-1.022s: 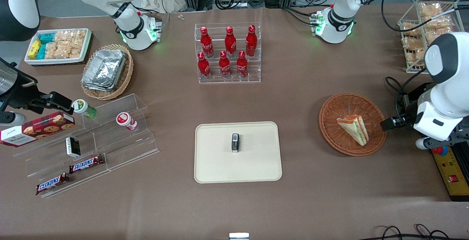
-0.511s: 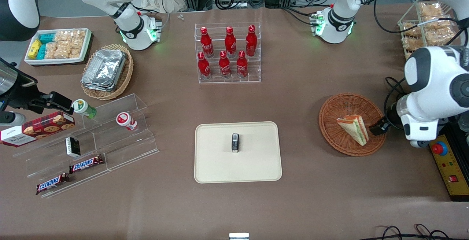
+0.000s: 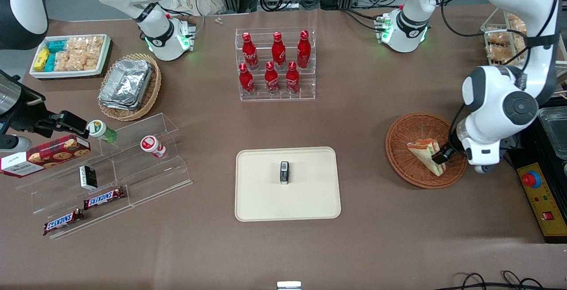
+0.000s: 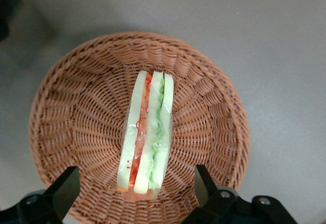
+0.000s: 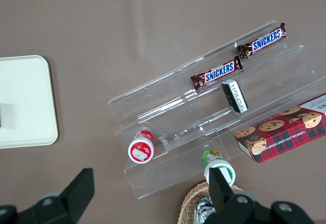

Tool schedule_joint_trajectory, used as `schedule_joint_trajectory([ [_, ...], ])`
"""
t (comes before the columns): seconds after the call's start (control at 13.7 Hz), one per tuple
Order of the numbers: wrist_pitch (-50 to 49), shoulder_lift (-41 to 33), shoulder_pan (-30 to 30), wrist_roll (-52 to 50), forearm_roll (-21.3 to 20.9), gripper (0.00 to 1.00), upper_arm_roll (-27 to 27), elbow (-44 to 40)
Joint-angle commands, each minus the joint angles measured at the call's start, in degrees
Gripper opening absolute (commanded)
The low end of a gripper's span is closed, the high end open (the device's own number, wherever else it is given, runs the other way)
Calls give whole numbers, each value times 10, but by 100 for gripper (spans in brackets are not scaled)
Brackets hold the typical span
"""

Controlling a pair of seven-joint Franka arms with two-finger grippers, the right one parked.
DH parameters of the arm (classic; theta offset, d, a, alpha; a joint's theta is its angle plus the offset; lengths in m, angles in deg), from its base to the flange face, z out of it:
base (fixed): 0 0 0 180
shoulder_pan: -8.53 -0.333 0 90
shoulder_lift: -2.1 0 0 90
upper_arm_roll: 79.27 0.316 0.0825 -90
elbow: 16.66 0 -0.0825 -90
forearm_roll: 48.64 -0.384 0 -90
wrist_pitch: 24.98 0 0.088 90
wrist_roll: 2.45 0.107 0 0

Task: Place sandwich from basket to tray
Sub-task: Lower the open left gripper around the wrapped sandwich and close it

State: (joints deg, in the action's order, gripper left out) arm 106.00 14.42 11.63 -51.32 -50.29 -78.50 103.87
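Note:
The sandwich (image 3: 424, 152), a pale wedge with red, orange and green layers in clear wrap, lies in the round reddish-brown basket (image 3: 409, 127) toward the working arm's end of the table. My gripper (image 3: 441, 156) hangs open high above its wide end. In the left wrist view the sandwich (image 4: 147, 127) lies on edge in the basket (image 4: 71, 107), and the gripper (image 4: 133, 187) has one black finger (image 4: 65, 187) on each side of it, well apart from the wrap. The cream tray (image 3: 310, 197) sits mid-table, nearer the front camera.
A small dark packet (image 3: 284, 172) stands on the tray. A clear rack of red bottles (image 3: 275, 65) stands farther back. A yellow control box with a red button (image 3: 537, 190) lies beside the basket. A clear shelf of snacks (image 3: 110, 170) occupies the parked arm's end.
The left arm has swung in from the table's end over the basket. Its gripper went from beside the basket's rim to above the sandwich's wide end. The sandwich has not moved.

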Motion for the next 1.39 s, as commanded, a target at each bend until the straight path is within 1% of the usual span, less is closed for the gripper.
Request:
schedule_joint_trajectory([
  [0.0,47,-27,6,-12,-3,100,-1,62],
  [0.73,68,-5,5,-14,0,100,-1,64],
  [1.31,143,12,5,-14,0,100,-1,100],
])
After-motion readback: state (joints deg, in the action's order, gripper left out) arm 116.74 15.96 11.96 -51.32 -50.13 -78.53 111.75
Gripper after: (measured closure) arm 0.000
